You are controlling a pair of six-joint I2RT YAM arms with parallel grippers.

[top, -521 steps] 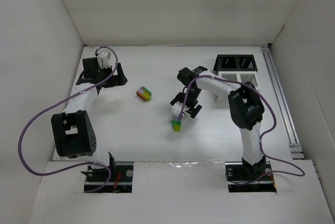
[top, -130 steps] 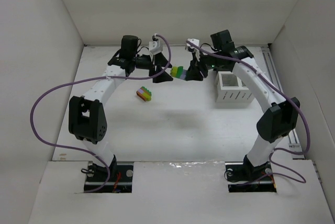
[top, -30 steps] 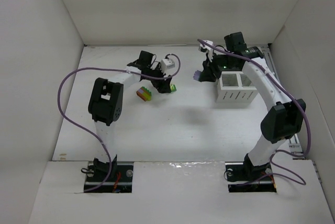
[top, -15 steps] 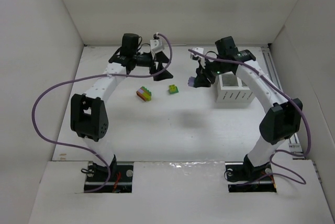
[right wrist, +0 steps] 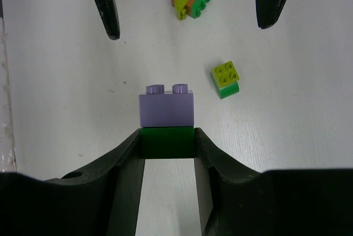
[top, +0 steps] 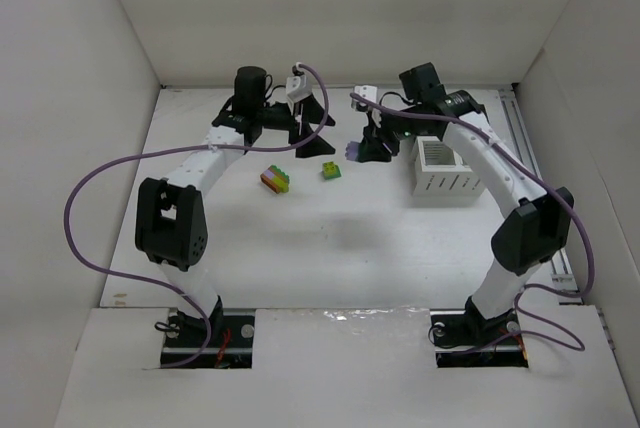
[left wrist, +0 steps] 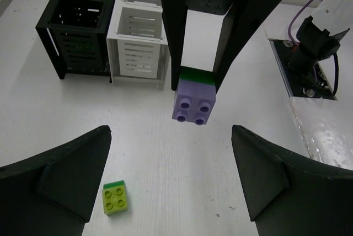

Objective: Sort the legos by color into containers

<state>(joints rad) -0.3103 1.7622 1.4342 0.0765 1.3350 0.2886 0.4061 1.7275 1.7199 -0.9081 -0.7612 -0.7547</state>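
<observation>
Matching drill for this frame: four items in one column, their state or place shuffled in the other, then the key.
Items
1. purple-on-green pair
2. lime-on-green pair
3. multicoloured stack
4. left gripper

States or places
A. open, holding nothing
B. on the table, leftmost lego in the top view
C. clamped in the right gripper
D. loose on the table, between the other two legos in the top view

Pairs: 1-C, 2-D, 3-B, 4-A

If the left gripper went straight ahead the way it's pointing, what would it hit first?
Probably the purple brick, stuck on the green brick that the right gripper holds, dead ahead of the left gripper; depth is unclear.
</observation>
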